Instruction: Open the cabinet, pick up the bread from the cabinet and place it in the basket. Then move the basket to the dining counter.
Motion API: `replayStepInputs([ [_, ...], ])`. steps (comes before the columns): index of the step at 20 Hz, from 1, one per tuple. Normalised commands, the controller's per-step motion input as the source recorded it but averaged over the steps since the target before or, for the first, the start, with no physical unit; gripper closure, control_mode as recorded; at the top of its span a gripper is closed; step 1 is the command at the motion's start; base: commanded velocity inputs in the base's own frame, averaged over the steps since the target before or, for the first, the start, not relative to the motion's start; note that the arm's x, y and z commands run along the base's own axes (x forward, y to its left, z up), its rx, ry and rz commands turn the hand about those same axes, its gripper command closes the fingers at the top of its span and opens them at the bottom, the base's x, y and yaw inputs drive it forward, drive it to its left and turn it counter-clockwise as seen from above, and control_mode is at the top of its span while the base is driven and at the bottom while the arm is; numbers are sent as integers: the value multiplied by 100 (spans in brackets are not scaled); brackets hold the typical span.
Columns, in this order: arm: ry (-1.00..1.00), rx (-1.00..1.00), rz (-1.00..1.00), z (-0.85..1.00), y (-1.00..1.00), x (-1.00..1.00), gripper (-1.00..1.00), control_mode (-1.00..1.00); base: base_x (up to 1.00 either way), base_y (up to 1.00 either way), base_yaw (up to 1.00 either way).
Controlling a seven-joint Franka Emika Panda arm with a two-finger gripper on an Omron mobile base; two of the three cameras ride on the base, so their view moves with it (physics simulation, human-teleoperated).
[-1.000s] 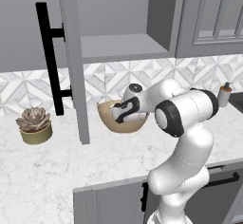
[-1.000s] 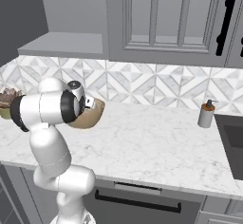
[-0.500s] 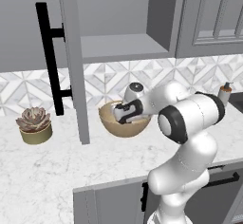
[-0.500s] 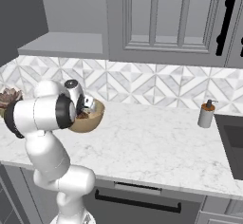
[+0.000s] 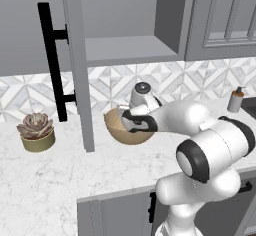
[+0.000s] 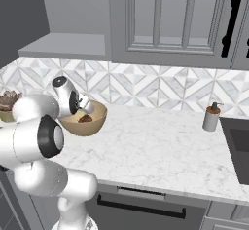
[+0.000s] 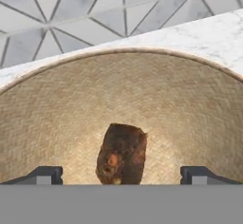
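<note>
Left base view
- cabinet: upper left to centre of the frame; its door stands swung out edge-on, the black bar handle on its left face, the shelf behind it bare.
- basket: centre of the frame, on the white marble counter just right of the door's lower end.
- gripper: at the basket's rim, centre frame; the hand hides the fingertips here.
- potted succulent: left edge, on the counter.
- soap bottle: right edge, by the tiled wall.

Right base view
- basket: left of centre, on the counter in front of the patterned backsplash.
- bread: small dark lump lying on the basket's floor.
- gripper: over the basket's left rim.
- soap bottle: right side, next to the sink edge.

Hand view
- bread: lower centre, resting on the woven bottom.
- gripper: jaws spread wide, one tip in each lower corner area, well clear of the bread, gripping nothing.
- basket: its inner wall spans the frame.
</note>
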Motion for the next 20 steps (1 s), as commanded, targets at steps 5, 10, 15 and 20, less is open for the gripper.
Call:
replayStepInputs([
  [5,-4,5,-17,60,-27,-60,-100,-100,0,0,0],
  [10,-3,10,-10,49,-32,-83,-100,-100,0,0,0],
  [15,-1,13,-9,36,-24,-93,-100,-100,0,0,0],
  [20,-5,19,-9,25,-34,-63,-100,-100,0,0,0],
])
